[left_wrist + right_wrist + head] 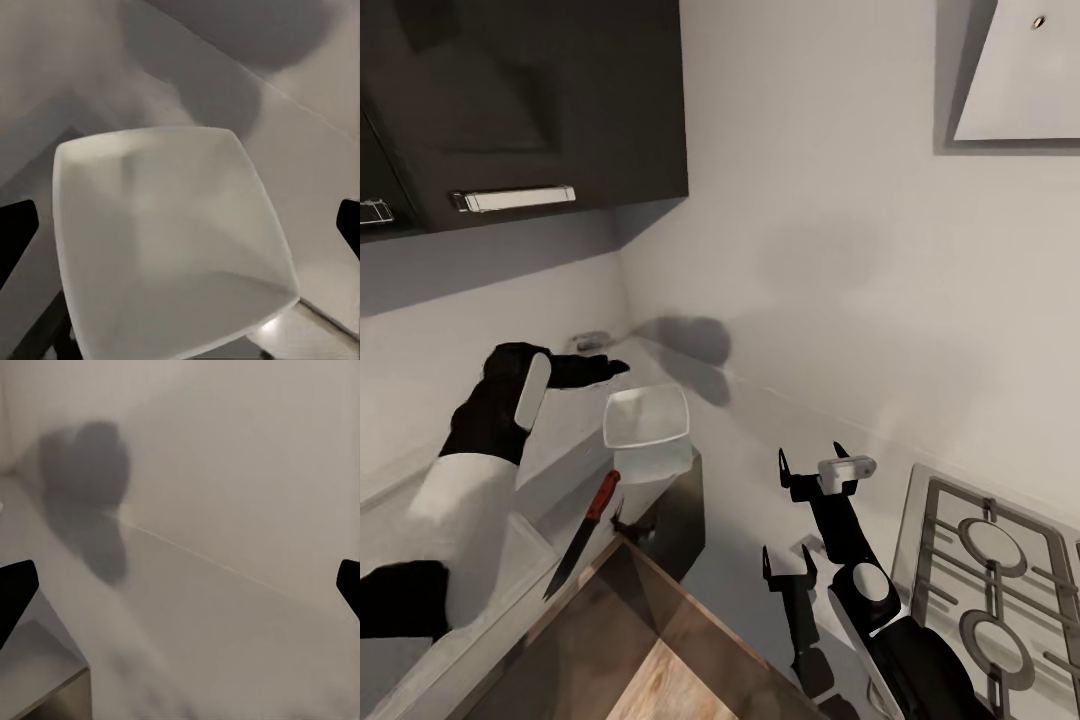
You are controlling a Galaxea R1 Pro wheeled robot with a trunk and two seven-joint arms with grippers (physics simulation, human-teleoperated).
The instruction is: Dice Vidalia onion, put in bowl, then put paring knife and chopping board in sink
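I face a corner of pale walls, a dark wall cabinet point(530, 110) above my left arm. The grey surface point(575, 440) runs into that corner and ends at a metallic edge beside the white bowl point(647, 418), which sits near that end. The paring knife point(582, 535) lies closer to me, red handle toward the bowl. My left pincer point(600, 368) hovers above the bowl, fingers spread wide. My right pincer point(800, 505) hangs spread wide and empty over the pale countertop, a hob point(990, 560) to its right.
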